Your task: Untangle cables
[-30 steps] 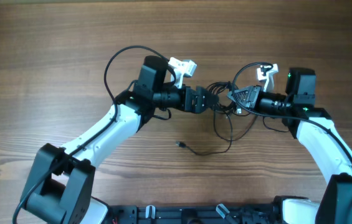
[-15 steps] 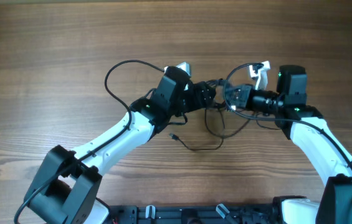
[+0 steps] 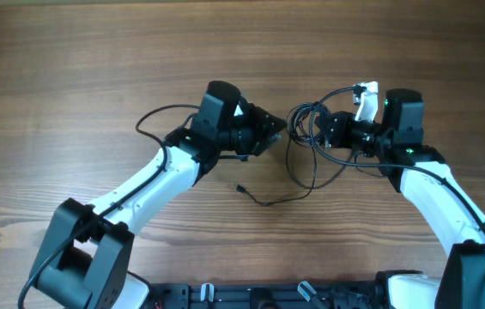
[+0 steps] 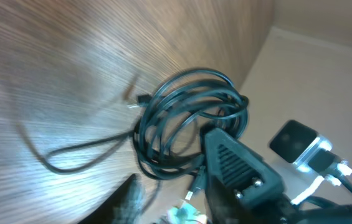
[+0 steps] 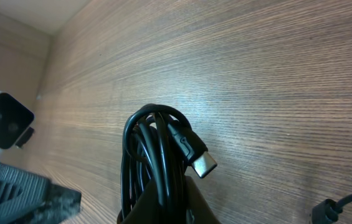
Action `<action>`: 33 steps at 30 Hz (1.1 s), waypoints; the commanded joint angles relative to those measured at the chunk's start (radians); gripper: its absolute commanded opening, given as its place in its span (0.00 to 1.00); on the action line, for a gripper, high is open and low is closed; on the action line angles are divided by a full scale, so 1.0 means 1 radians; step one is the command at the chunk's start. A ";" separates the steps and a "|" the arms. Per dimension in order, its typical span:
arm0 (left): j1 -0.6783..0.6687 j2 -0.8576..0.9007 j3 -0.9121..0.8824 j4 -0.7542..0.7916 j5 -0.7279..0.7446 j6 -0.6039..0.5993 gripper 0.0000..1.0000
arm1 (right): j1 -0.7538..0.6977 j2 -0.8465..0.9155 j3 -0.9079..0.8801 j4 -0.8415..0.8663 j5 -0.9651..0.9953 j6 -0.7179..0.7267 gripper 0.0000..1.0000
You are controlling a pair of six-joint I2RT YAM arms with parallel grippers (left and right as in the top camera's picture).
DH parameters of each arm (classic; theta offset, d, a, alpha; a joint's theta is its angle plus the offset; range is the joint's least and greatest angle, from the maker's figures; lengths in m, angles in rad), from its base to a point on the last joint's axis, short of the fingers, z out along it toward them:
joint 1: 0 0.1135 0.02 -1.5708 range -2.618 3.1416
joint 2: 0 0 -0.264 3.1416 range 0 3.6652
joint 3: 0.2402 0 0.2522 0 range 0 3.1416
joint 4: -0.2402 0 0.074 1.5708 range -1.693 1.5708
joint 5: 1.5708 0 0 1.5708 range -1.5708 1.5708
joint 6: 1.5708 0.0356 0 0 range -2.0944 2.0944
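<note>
Coiled cables (image 3: 304, 130) pinched between the pressed-together jaws of the right gripper (image 3: 332, 130), loose tail (image 3: 268, 199) trailing away from it. Left gripper (image 3: 272, 130) just beside it; jaw state unclear. Risk: pulling apart blindly, cinching the tangle or yanking them free.

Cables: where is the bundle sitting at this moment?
Overhead, the cables are a coiled bundle right of centre, pinched in the right hand, with the left hand close on their other side.
</note>
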 commanded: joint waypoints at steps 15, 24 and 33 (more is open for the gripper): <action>-0.119 0.082 0.006 -0.011 -0.159 -0.209 0.14 | 0.002 0.006 0.004 -0.040 -0.074 -0.005 0.04; -0.120 0.090 0.006 -0.011 -0.210 -0.209 0.13 | 0.002 0.006 0.004 -0.040 -0.118 -0.031 0.04; -0.112 0.092 0.007 0.068 -0.157 -0.029 0.04 | 0.001 0.006 0.004 -0.074 0.092 0.014 0.04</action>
